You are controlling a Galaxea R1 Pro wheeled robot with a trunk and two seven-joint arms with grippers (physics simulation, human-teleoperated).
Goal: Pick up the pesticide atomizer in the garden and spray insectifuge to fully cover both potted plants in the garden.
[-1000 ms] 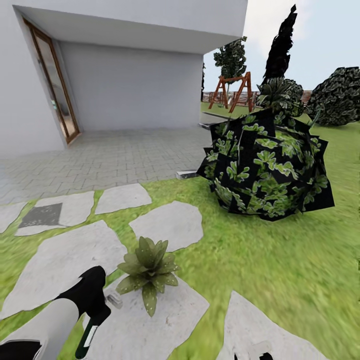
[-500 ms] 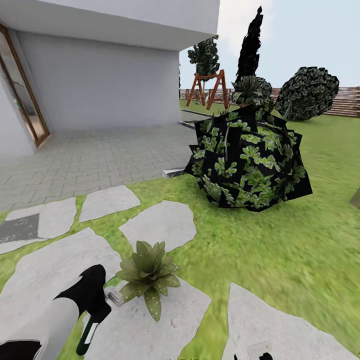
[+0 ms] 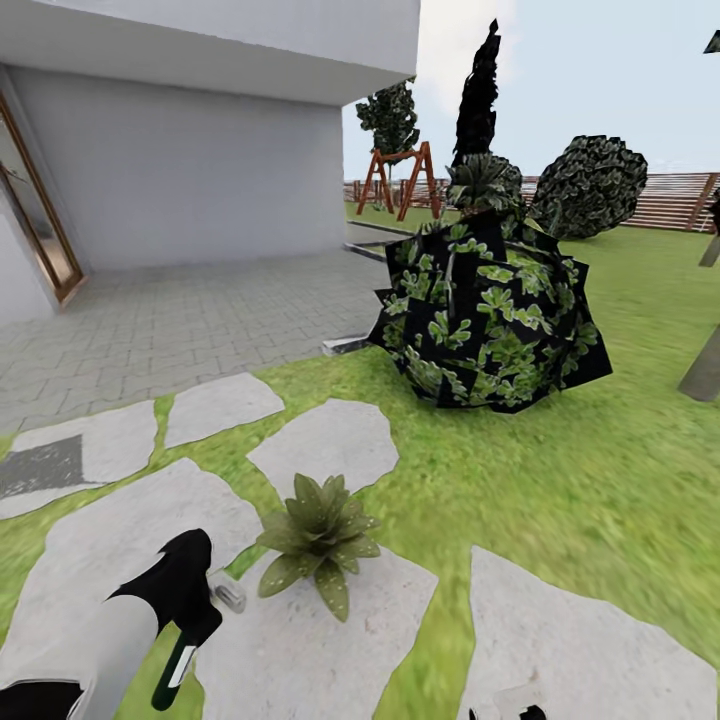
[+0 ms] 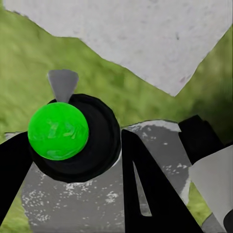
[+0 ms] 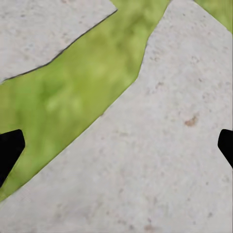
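Observation:
One potted plant (image 3: 320,535), a low rosette of pointed green leaves, sits on a grey stepping stone (image 3: 300,650) in the lawn. My left gripper (image 3: 188,612) is just left of it, shut on the pesticide atomizer (image 3: 176,664). The atomizer's dark slim body hangs below the gripper and its whitish nozzle (image 3: 230,597) points toward the plant. In the left wrist view the atomizer (image 4: 73,138) shows as a dark round body with a green disc, held between black fingers (image 4: 150,194). My right gripper (image 5: 116,145) hangs open over stone and grass. Any specks on the leaves are too small to tell.
A big dark leafy bush (image 3: 490,315) stands on the lawn ahead right. A paved terrace (image 3: 180,320) and white house wall (image 3: 190,170) lie ahead left, with a glazed door (image 3: 35,230). A wooden swing frame (image 3: 398,180) and slatted fence (image 3: 680,200) stand far back. Open grass spreads right.
The whole picture has shifted left, so the camera has turned right. The left arm and atomizer hold the same place in view, and the plant now sits slightly further right of them.

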